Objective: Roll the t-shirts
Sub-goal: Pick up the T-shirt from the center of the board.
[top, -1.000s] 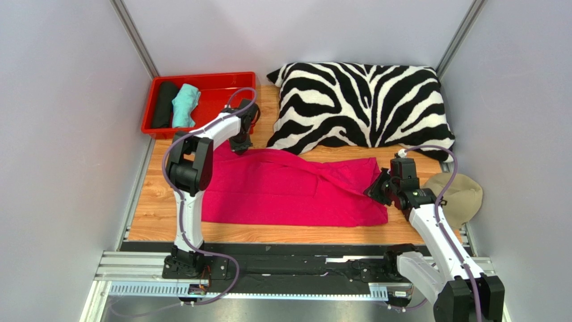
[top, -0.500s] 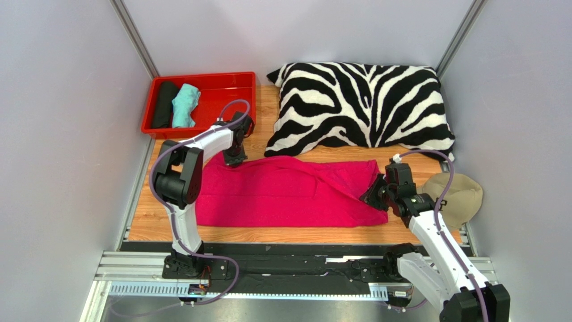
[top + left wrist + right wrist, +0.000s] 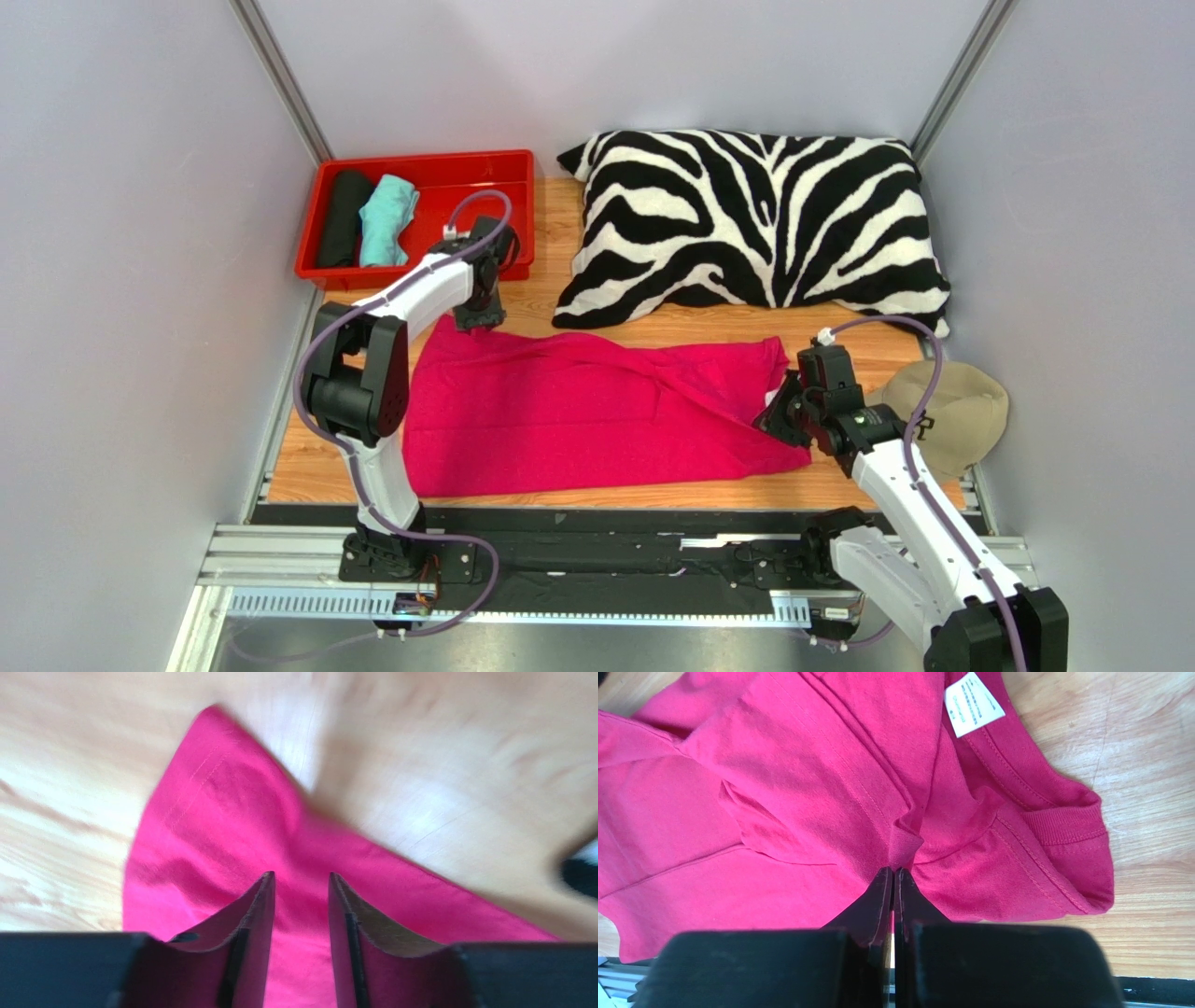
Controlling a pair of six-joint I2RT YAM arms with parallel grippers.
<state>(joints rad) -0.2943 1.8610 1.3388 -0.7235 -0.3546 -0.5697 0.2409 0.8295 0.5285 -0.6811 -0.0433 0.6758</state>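
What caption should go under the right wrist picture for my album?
Right gripper pinches a fold of the pink t-shirt near its white label on the wooden table.

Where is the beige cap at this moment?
In the top view the cap lies at the right side of the table, just right of the right gripper, near the pillow's front right corner.
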